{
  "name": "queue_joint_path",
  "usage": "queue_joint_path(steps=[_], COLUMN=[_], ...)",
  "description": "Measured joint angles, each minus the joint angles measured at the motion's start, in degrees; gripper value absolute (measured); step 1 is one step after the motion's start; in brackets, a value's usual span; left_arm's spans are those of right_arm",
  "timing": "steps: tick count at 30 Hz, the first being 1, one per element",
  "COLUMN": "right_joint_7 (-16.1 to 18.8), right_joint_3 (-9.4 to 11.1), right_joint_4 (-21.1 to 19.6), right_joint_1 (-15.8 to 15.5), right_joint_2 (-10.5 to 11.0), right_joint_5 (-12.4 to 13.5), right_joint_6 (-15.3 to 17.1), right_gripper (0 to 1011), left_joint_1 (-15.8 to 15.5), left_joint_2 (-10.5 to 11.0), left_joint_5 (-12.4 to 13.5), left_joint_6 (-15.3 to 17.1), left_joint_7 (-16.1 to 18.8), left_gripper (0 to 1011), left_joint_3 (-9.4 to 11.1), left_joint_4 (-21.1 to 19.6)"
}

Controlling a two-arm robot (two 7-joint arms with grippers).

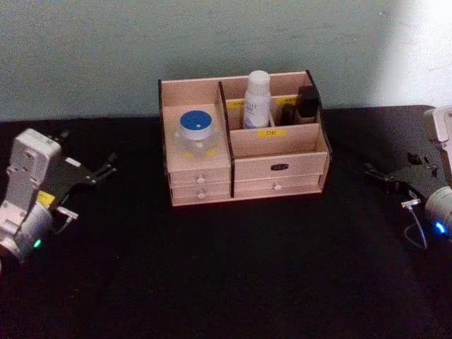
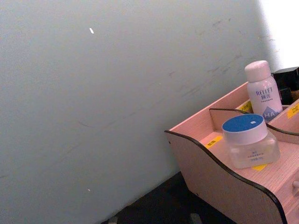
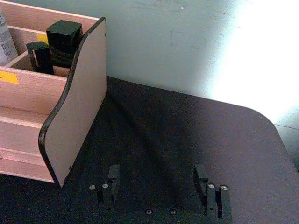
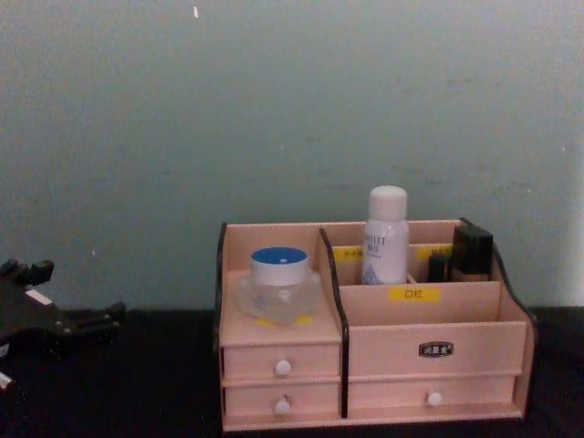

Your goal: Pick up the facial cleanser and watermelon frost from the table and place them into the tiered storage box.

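At frame centre, the tiered storage box (image 1: 244, 145) is seen; the left hand (image 1: 106, 168) and right hand (image 1: 378, 174) are held spread at the frame's edges.

1. We see a black tabletop (image 1: 226, 275), matte and dark; its far right corner is rounded in the right wrist view.
2. We note a pale grey-green wall (image 1: 85, 49) just behind the table, scuffed, with a small white speck (image 2: 91, 31) on it.
3. We see a bright patch of light (image 3: 252, 60) on the wall at the right.
4. We mark a tall black-capped bottle (image 3: 63, 39), upright.
5. We mark a shorter black-capped item (image 3: 39, 56) just beside it; we can't tell what it is.
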Motion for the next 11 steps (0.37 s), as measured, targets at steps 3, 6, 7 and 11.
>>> queue_joint_path(steps=[3,6,7,11], right_joint_7=[0.0,0.0,0.0,0.0], right_joint_3=[0.0,0.0,0.0,0.0], right_joint_4=[0.0,0.0,0.0,-0.1], right_joint_1=[0.0,0.0,0.0,0.0], right_joint_2=[0.0,0.0,0.0,0.0], right_joint_5=[0.0,0.0,0.0,0.0], right_joint_6=[0.0,0.0,0.0,0.0], right_gripper=[1003,1003,1003,1003], left_joint_1=[0.0,0.0,0.0,0.0], left_joint_2=[0.0,0.0,0.0,0.0], left_joint_5=[0.0,0.0,0.0,0.0], left_joint_6=[0.0,0.0,0.0,0.0], left_joint_7=[0.0,0.0,0.0,0.0], left_gripper=[1001,1001,1001,1001], left_joint_3=[0.0,0.0,0.0,0.0], left_joint_4=[0.0,0.0,0.0,0.0])
